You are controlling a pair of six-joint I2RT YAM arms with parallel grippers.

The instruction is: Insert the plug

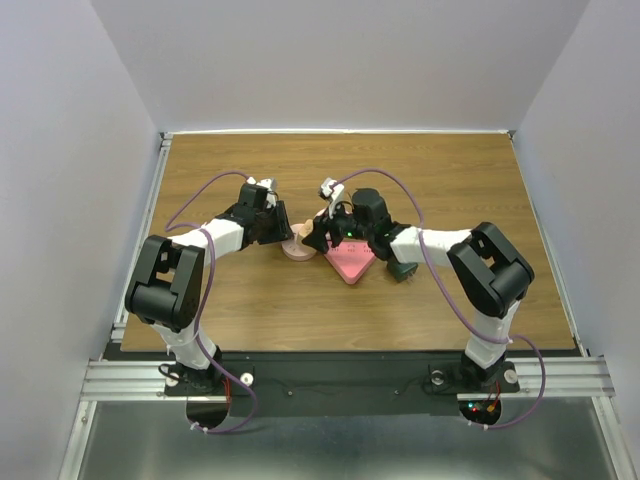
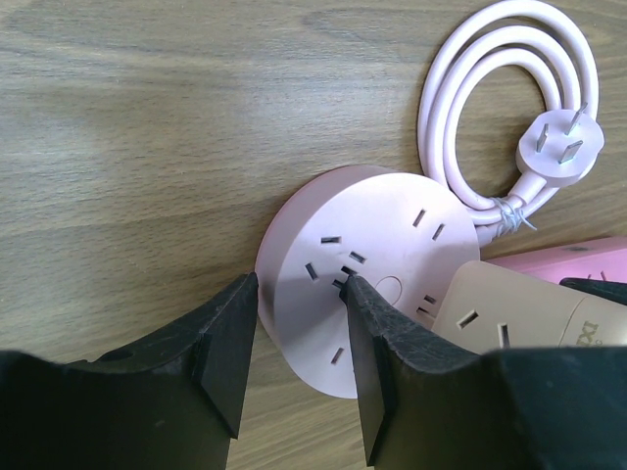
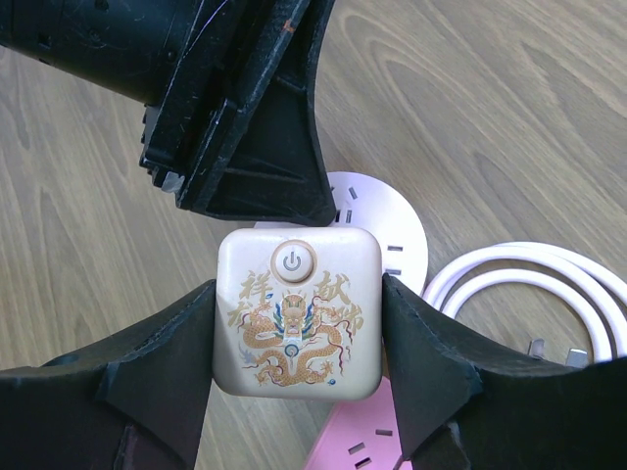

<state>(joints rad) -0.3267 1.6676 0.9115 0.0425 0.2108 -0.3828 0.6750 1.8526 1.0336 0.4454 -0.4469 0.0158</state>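
Top external view shows the wooden table (image 1: 250,170) with both arms meeting at its middle, beside a pink triangular power strip (image 1: 348,264). Left wrist view shows the round pink plastic socket hub (image 2: 382,235) lying flat. The left gripper (image 2: 299,323) straddles its rim, one finger outside and one over the face; I cannot tell whether its jaws pinch it. A coiled pink cord (image 2: 443,117) lies touching the hub, ending in a three-pin plug (image 2: 558,147).

The task's thing, a beige square plug adapter with a dragon print (image 3: 298,313), sits over the hub. The right gripper (image 3: 299,333) has its jaws clamped on the adapter's two flat sides. It looks light, rigid and glossy, so likely slippery under push. Those opposite sides seem the right hold.

A power symbol marks its round button (image 3: 291,260). Gold Chinese characters flank the dragon, possibly 祥龙献瑞. Dark lettering at the left wrist view's edge is cut off.
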